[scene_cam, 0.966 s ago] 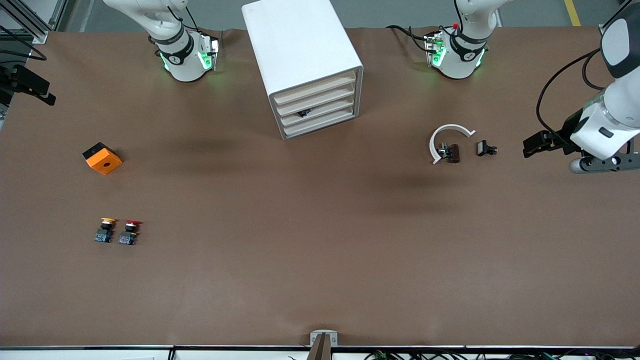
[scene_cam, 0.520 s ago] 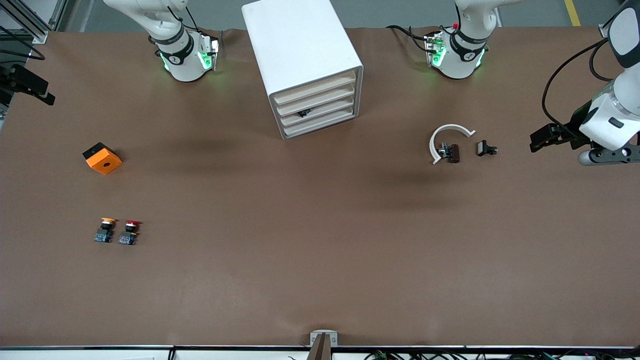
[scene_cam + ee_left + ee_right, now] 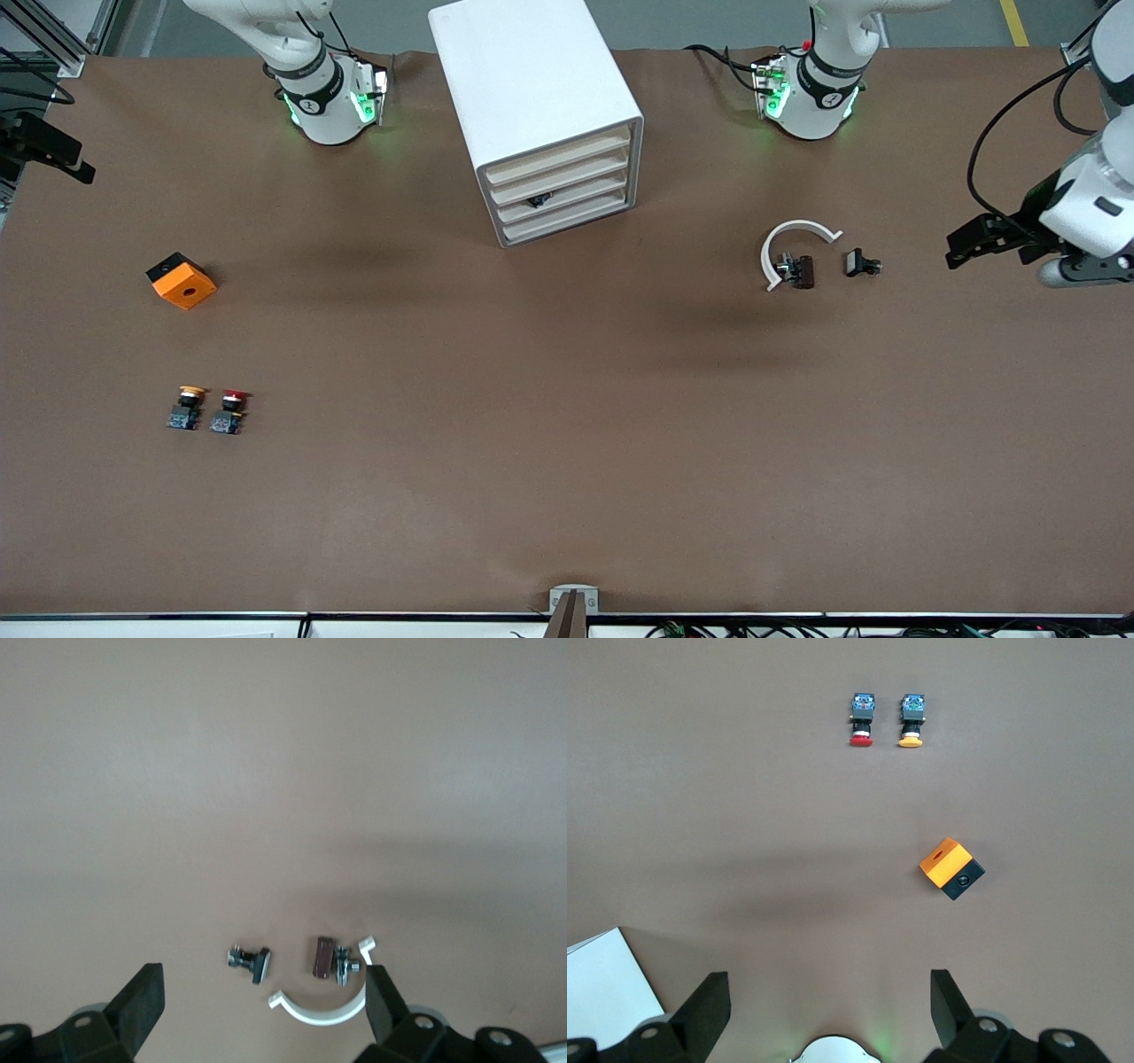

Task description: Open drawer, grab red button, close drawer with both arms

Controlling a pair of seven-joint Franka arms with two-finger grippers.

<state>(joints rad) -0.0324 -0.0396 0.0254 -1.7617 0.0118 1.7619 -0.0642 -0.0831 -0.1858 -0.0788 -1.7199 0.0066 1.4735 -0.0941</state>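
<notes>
Since all four drawers of the cabinet (image 3: 549,133) look shut and the button (image 3: 229,413) sits out near the orange cube (image 3: 182,281), we're pre-step-one, left gripper (image 3: 261,1010) and right gripper (image 3: 830,1003) both spread and holding nothing, so next we'd need a drawer pulled.

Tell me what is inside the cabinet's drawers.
All four drawers of the cabinet are shut, so their contents are hidden. Only a small dark thing shows at the third drawer's front; what it is I cannot tell.

I see a red-capped button (image 3: 232,410), yellow-capped button (image 3: 187,408) at its nine o'clock, orange cube (image 3: 181,280), white cabinet (image 3: 532,115)
</notes>
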